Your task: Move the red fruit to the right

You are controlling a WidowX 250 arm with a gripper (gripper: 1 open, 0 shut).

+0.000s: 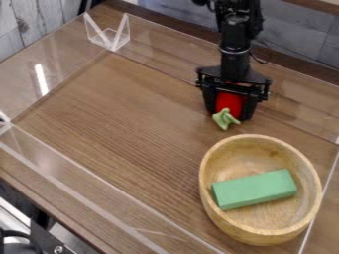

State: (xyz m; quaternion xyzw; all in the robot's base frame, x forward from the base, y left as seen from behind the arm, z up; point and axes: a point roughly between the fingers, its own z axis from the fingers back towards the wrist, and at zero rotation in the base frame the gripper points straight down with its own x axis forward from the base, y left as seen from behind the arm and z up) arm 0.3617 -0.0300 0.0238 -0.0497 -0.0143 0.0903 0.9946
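My claw over the red fruit, with a wooden bowl nearby

My claw (235, 97) points straight down at the far right of the wooden worktop (119, 119), its fingers spread to either side of the red fruit (229, 107); I cannot tell whether they touch it. The fruit sits on the worktop with its green leafy end toward the near side. Near and just right of it stands the wooden bowl (220, 151), holding one green rectangular block (256, 189) that lies flat. Clear plastic walls (54, 55) edge the worktop. I can read no writing anywhere.
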